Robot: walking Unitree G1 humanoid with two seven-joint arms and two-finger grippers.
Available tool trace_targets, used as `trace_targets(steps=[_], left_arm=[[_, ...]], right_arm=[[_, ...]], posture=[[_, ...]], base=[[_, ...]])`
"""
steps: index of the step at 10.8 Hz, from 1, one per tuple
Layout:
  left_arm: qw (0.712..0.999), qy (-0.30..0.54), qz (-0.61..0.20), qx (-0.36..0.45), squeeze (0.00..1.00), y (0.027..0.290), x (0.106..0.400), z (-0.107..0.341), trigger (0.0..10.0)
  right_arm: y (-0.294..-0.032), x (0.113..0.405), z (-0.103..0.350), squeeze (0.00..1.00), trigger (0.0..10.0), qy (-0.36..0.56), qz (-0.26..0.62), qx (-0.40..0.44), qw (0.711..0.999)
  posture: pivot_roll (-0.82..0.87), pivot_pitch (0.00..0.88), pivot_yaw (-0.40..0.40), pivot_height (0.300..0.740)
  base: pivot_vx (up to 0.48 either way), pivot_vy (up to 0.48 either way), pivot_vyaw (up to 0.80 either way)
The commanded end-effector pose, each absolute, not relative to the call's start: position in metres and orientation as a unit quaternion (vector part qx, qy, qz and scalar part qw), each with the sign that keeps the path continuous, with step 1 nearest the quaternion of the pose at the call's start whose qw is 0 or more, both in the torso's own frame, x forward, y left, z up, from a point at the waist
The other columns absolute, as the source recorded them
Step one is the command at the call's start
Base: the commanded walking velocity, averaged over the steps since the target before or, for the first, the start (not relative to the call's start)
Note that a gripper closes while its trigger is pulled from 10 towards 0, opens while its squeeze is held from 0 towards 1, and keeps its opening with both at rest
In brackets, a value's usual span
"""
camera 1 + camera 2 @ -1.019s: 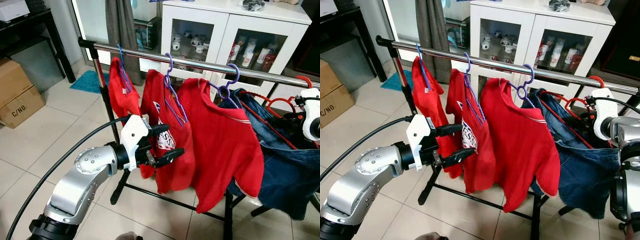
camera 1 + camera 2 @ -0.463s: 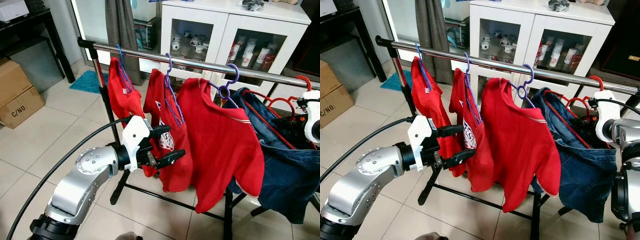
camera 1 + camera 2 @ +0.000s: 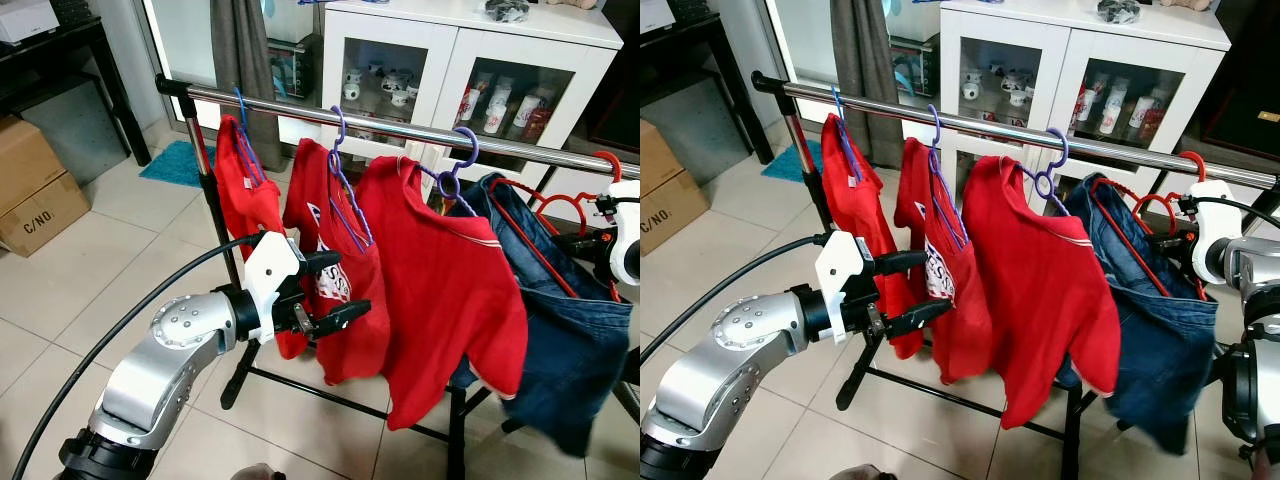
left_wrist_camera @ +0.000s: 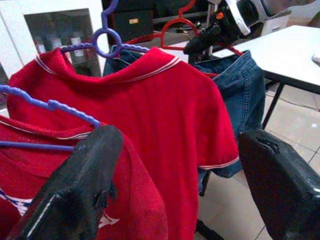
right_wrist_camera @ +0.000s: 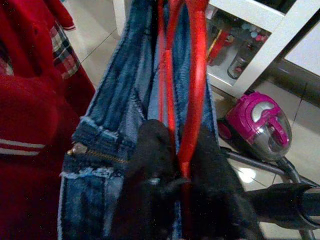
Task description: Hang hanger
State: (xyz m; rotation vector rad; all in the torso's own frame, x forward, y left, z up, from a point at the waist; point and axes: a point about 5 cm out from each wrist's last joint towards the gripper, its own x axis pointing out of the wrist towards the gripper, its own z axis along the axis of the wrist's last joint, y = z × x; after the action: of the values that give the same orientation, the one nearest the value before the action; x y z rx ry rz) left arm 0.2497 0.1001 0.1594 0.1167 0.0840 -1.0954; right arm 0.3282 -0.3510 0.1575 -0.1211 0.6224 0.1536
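Right tool (image 5: 177, 172) pinches the stiff red hanger (image 5: 192, 85), denim (image 3: 1155, 330) dragging it down; grip near the hook. Left tool (image 3: 325, 292) gapes, empty, mid-frame.

Red shirts (image 3: 440, 300) crowd the rail (image 3: 400, 128) beside the jeans (image 3: 560, 340).

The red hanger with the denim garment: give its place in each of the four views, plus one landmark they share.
Left eye view: red hanger at the right, hook on the rail.
Right eye view: right of centre, by the right hand.
Left wrist view: upper middle, behind the red polo shirt.
Right wrist view: centre, clamped in the black fingers.
Shared landmark: the denim garment.
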Motion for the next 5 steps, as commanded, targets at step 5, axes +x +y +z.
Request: trace_targets(steps=[5], left_arm=[[0.861, 0.04, -0.503, 0.063, 0.0, 0.1, 0.2483, 0.1548, 10.0]], right_arm=[[-0.3525, 0.3264, 0.1576, 0.0, 0.0, 0.29, 0.077, -0.039, 0.953]], posture=[[-0.03, 0.0, -0.021, 0.74]], base=[[0.0, 0.0, 0.0]])
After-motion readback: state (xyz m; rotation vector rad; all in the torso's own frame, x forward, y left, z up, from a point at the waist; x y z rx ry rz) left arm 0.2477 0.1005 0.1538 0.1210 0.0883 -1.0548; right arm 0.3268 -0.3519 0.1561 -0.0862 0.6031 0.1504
